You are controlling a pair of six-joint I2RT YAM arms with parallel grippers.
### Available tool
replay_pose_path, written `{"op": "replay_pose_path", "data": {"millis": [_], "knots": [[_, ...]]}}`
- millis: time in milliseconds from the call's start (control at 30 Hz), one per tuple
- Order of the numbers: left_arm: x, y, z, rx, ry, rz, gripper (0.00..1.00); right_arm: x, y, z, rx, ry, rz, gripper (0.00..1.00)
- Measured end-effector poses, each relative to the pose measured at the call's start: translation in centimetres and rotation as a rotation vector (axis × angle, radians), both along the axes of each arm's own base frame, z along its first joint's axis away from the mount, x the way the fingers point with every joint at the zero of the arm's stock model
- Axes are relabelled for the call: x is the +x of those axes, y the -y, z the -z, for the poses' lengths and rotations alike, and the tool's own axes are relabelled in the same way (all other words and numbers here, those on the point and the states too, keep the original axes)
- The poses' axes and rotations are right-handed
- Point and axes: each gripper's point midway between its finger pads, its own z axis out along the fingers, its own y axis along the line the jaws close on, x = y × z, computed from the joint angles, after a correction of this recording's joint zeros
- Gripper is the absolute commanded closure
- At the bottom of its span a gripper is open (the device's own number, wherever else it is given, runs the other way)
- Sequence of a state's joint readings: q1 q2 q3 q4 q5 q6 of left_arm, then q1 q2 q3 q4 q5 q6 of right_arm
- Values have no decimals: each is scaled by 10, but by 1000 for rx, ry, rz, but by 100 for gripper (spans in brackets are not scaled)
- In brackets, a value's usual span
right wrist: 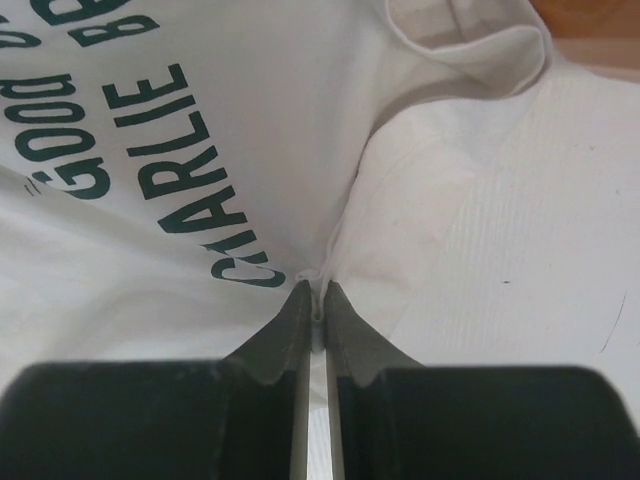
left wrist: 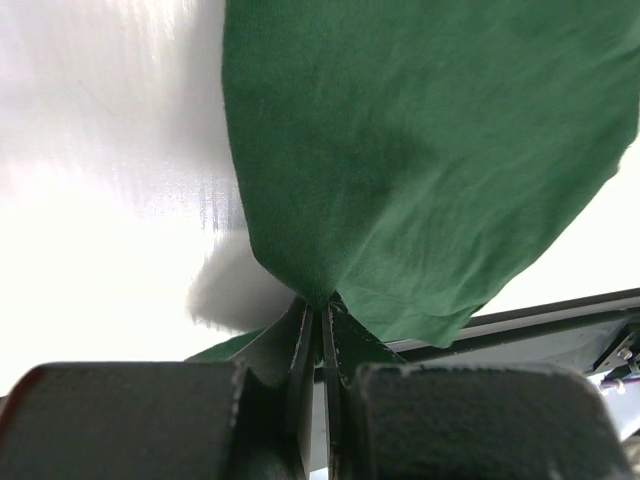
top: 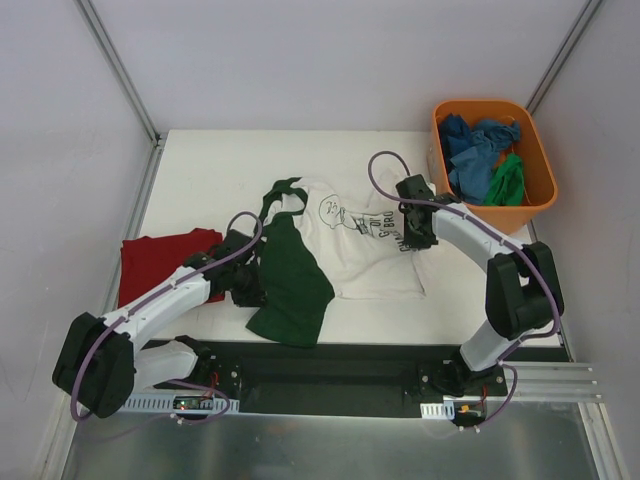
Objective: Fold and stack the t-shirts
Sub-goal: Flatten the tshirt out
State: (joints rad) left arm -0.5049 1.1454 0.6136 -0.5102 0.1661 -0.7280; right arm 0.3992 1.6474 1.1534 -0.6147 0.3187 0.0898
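My left tool (left wrist: pixel 320 306) pinches the green fold of the white t-shirt (top: pixel 375 262), at its left side. My right tool (right wrist: pixel 318 292) is clamped on its right edge, beside the lettering (right wrist: pixel 150 130).

Right wrist view, dark green capitals on the white t-shirt (right wrist: pixel 200 120): "CHARLIE" reads clearly, with "GOOD" on the line above it. After "CHARLIE" comes a cut-off word starting with "B". From the top view the same lettering is too small to read
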Motion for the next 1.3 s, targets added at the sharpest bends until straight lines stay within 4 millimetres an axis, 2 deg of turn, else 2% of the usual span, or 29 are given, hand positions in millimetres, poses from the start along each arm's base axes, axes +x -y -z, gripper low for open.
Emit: {"op": "replay_pose_path", "data": {"millis": [200, 433, 600, 767, 1000, 1300], "knots": [[3, -4, -9, 4, 50, -8, 100, -17, 5, 11, 43, -55, -13, 92], [1, -10, -8, 33, 46, -17, 100, -34, -3, 35, 101, -151, -36, 82], [1, -14, -6, 53, 44, -24, 100, -36, -4, 37, 107, -162, -37, 76], [0, -14, -6, 56, 40, -24, 100, -38, -3, 37, 104, -172, -35, 76], [0, -15, -4, 62, 34, -24, 100, -47, 0, 37, 92, -206, -30, 68], [1, -18, 1, 90, 24, -31, 100, -52, 2, 35, 85, -230, -35, 77]]}}
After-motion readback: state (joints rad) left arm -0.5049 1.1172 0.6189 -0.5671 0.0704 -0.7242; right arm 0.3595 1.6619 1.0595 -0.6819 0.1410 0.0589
